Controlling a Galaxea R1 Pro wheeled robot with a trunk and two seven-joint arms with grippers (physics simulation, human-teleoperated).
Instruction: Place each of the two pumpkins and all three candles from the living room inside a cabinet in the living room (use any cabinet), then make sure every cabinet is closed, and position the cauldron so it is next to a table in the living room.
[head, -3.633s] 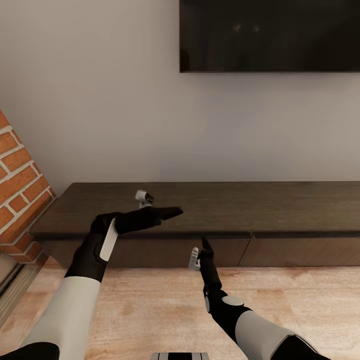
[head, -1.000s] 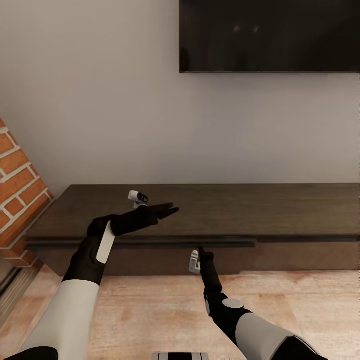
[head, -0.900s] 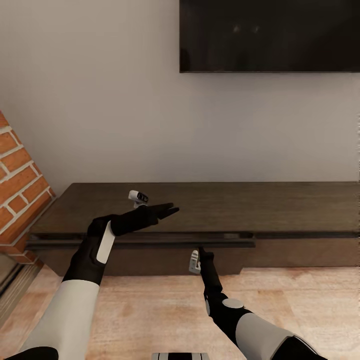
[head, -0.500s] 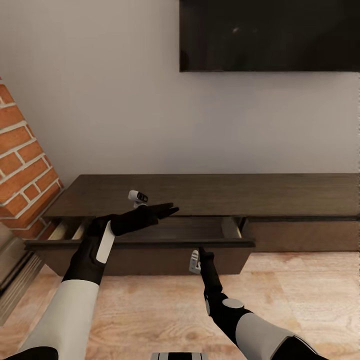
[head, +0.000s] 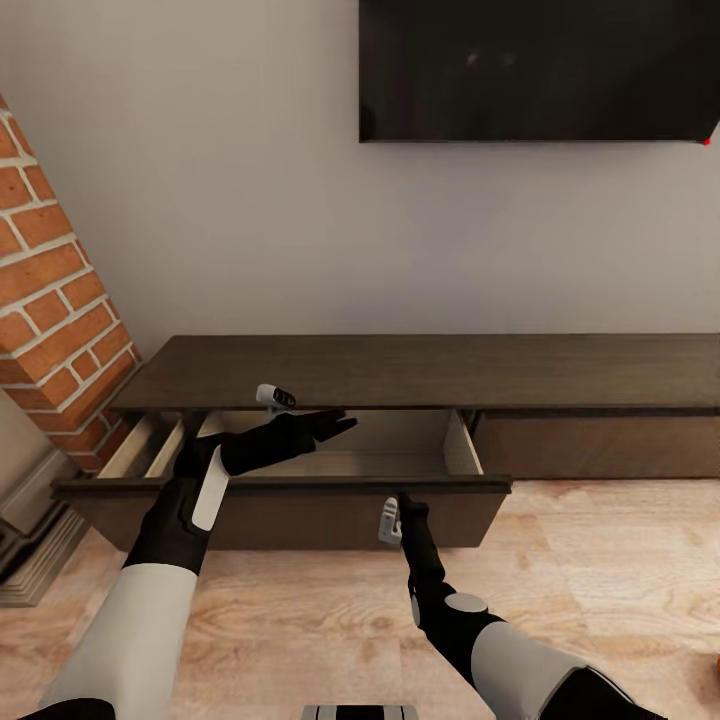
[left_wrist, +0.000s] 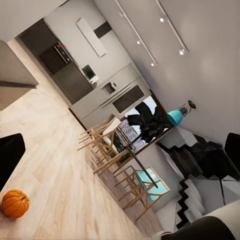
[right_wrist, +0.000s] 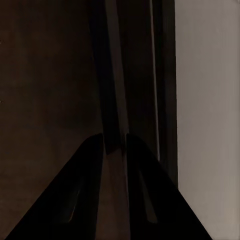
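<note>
The left gripper (head: 335, 420) is held open, empty, above the open drawer (head: 300, 495) of the dark-brown cabinet (head: 560, 370), whose interior is light tan. The drawer's front edge is pinched by the right gripper (head: 405, 498). A ribbed orange pumpkin (left_wrist: 15, 203) is seen on the wooden floor (left_wrist: 55, 185).

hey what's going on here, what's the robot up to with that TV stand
The robot faces the low dark cabinet under the wall TV. Its right gripper is pinched on the top edge of the left drawer, which stands pulled out, tan interior showing and nothing visible inside. The left gripper hovers over the open drawer, holding nothing. One pumpkin sits on the wooden floor in the left wrist view.
</note>
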